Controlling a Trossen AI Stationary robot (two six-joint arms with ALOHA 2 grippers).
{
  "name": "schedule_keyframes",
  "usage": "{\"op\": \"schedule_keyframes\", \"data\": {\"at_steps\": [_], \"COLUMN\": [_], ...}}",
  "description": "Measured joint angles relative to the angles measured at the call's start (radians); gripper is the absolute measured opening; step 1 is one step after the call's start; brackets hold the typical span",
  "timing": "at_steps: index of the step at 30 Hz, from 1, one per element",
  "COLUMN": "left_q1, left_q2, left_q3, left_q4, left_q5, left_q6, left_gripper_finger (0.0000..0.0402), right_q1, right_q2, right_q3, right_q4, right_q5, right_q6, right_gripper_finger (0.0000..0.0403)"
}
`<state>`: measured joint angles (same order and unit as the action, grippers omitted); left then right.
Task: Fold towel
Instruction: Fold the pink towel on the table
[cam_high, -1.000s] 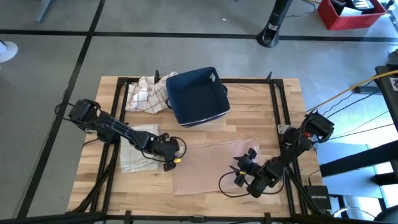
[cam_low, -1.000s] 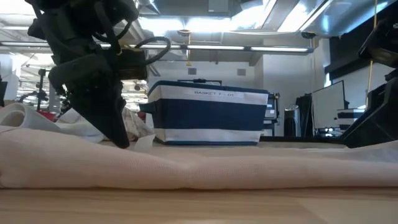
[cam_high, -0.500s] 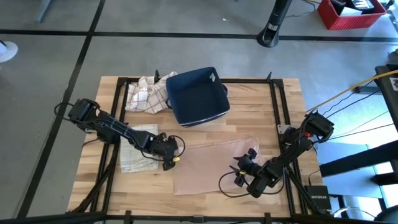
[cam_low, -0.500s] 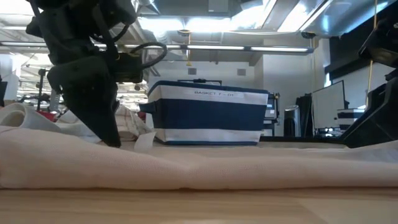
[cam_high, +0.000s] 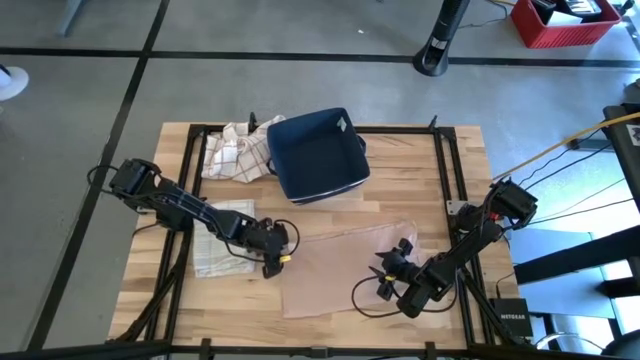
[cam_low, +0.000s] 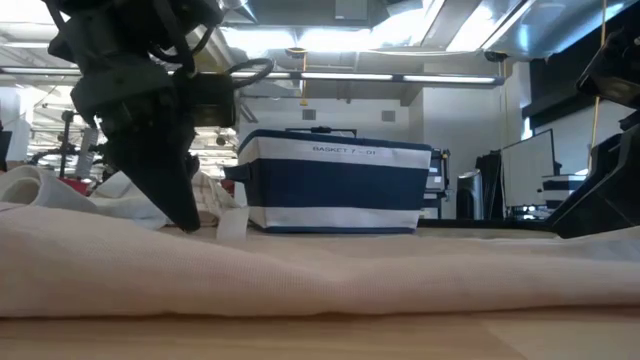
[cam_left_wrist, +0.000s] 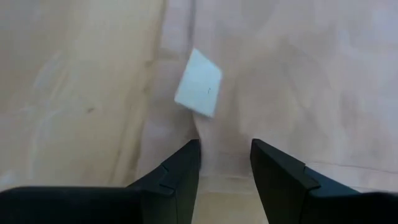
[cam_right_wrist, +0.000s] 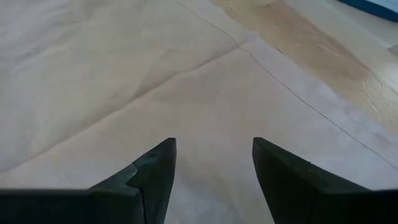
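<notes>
The left gripper (cam_high: 272, 257) is down at the far-left corner of the beige towel (cam_high: 345, 270). In the left wrist view its two dark fingers (cam_left_wrist: 181, 169) stand apart with a raised pinch of the cloth between them, just below a small white tag (cam_left_wrist: 198, 83) sewn to the fabric; whether the fingers actually press on that fold cannot be told. In the low view the same gripper (cam_low: 185, 215) reaches down to the cloth at the left, its tips meeting the towel's surface.

The right gripper (cam_high: 388, 272) sits on the right part of the towel, fingers spread wide and holding nothing; in the right wrist view its fingertips (cam_right_wrist: 155, 163) frame flat, creased cloth, with a seam running across and bare wood beyond the edge.

The towel lies spread flat on the near middle of the wooden table (cam_high: 440, 160), between the two arms. Left of it, under the left arm, lies a folded checked cloth (cam_high: 215, 250). Farther back stand a navy fabric basket (cam_high: 315, 155) with a white stripe and, just beside it on the left, a crumpled checked cloth (cam_high: 235, 150).
</notes>
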<state>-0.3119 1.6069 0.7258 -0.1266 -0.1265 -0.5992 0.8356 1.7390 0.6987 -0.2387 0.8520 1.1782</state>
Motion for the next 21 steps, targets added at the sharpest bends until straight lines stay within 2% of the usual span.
{"op": "schedule_keyframes", "data": {"at_steps": [4, 13, 21], "left_q1": [0.0, 0.0, 0.0], "left_q2": [0.0, 0.0, 0.0], "left_q3": [0.0, 0.0, 0.0], "left_q4": [0.004, -0.011, -0.011], "left_q5": [0.016, 0.013, 0.012], "left_q6": [0.001, 0.031, 0.055], "left_gripper_finger": [0.0129, 0.0053, 0.0023], "right_q1": [0.0, 0.0, -0.007], "right_q2": [0.0, 0.0, -0.001], "right_q3": [0.0, 0.0, 0.002], "right_q4": [0.004, 0.004, 0.005], "right_q5": [0.0, -0.007, -0.015], "right_q6": [-0.005, -0.008, -0.008], "right_gripper_finger": [0.0214, 0.0214, 0.0214]}}
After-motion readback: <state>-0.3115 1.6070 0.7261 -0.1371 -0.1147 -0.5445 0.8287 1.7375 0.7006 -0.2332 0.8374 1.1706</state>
